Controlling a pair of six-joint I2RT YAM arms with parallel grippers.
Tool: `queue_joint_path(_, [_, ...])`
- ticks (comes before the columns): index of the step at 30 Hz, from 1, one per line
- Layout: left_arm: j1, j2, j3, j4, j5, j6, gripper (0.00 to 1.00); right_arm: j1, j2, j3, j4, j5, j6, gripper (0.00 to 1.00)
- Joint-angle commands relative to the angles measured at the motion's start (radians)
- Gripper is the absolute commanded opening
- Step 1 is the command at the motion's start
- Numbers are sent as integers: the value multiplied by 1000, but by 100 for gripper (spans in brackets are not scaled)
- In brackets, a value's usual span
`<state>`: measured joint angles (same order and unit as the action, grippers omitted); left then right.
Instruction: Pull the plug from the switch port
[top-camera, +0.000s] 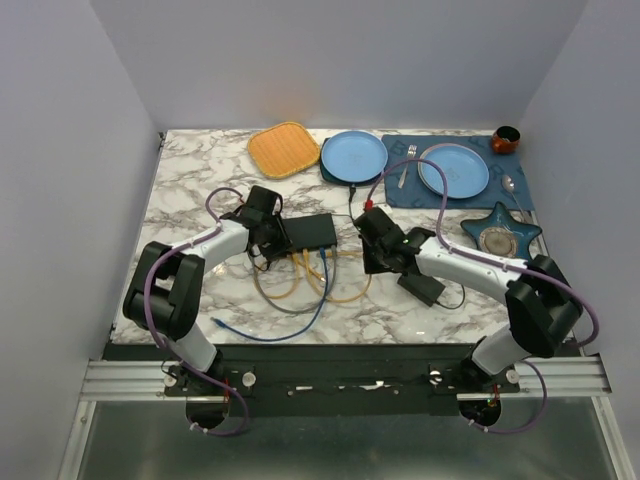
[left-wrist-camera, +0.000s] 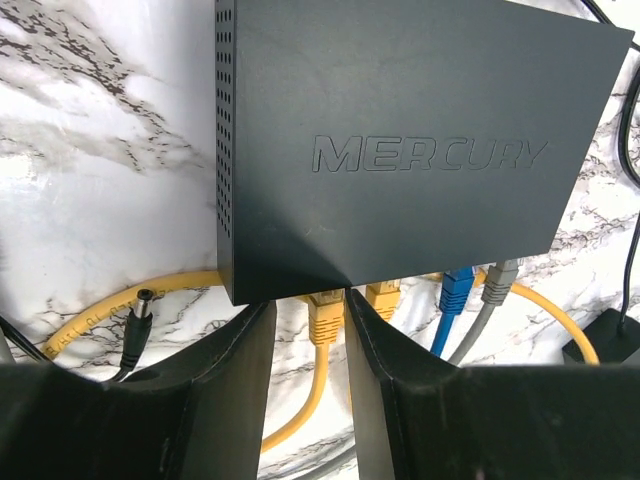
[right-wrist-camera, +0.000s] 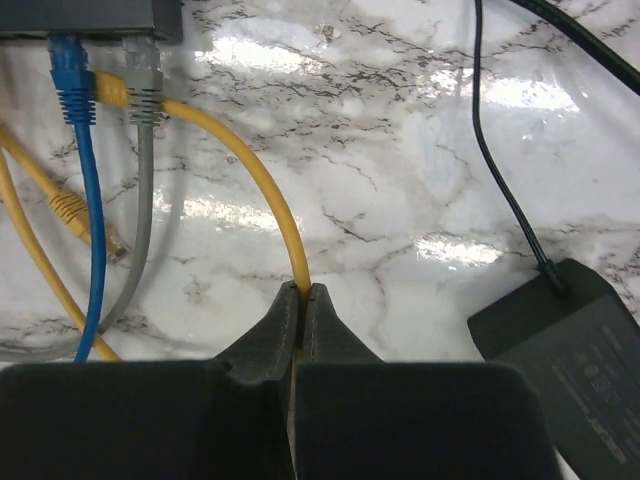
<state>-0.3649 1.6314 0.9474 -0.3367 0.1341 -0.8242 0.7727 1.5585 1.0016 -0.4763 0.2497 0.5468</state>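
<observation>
The switch (top-camera: 310, 232) is a flat black box marked MERCURY (left-wrist-camera: 420, 130) in the middle of the table, with its ports on the near edge. Two yellow plugs, a blue plug (left-wrist-camera: 456, 290) and a grey plug (left-wrist-camera: 498, 282) sit in the ports. My left gripper (left-wrist-camera: 308, 303) is open, with one jaw on each side of the leftmost yellow plug (left-wrist-camera: 327, 318), which is still seated. In the top view it (top-camera: 278, 248) is at the switch's near left corner. My right gripper (right-wrist-camera: 302, 292) is shut on a yellow cable (right-wrist-camera: 255, 165) that runs to the switch (right-wrist-camera: 90, 15).
A loose barrel plug (left-wrist-camera: 137, 308) lies left of my left jaws. A black power brick (right-wrist-camera: 560, 340) lies right of my right gripper. Cable loops (top-camera: 300, 290) lie in front of the switch. Two blue plates (top-camera: 353, 155) and an orange mat (top-camera: 283, 149) are behind, and a star dish (top-camera: 499, 232) is off to the right.
</observation>
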Motion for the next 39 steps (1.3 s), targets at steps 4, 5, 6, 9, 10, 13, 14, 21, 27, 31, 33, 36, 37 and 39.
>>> queue_joint_path(4, [17, -61, -4, 19, 10, -12, 45, 42, -101, -57, -111, 45, 35, 1])
queue_joint_path(5, [18, -67, -4, 19, 10, -12, 45, 60, -97, -55, -123, 45, 30, 1])
queue_joint_path(6, [18, -68, -4, 19, 12, -12, 45, 69, -83, -48, -146, 42, 24, 1])
queue_joint_path(9, [18, -73, -7, 19, 16, -13, 45, 106, -66, -38, -195, 36, 12, 1])
queue_joint_path(10, [18, -76, -7, 19, 16, -15, 45, 117, -60, -29, -211, 42, 13, 1])
queue_joint_path(13, [18, -87, -10, 16, 12, -12, 45, 161, -43, -8, -283, 53, 2, 3])
queue_joint_path(14, [18, -91, -12, 13, 9, -12, 45, 180, -34, 0, -307, 65, 2, 2])
queue_joint_path(21, [21, -99, -15, 13, 10, -13, 45, 235, -118, -26, -417, 140, 99, 9])
queue_joint_path(27, [21, -100, -33, 27, 21, -16, 45, 234, -180, 11, -396, 222, 122, 62])
queue_joint_path(31, [21, -128, -68, 44, 22, -26, 45, 235, -91, 67, -314, 250, 1, 65])
queue_joint_path(33, [20, -143, -97, 57, 39, -30, 45, 234, -25, 92, -247, 252, -47, 65])
queue_joint_path(36, [20, -162, -137, 74, 65, -36, 45, 234, 103, 138, -173, 235, -116, 65])
queue_joint_path(37, [20, -166, -147, 76, 67, -35, 45, 235, 126, 150, -160, 227, -136, 64])
queue_joint_path(39, [20, -185, -174, 76, 67, -29, 45, 234, 184, 175, -124, 214, -146, 63])
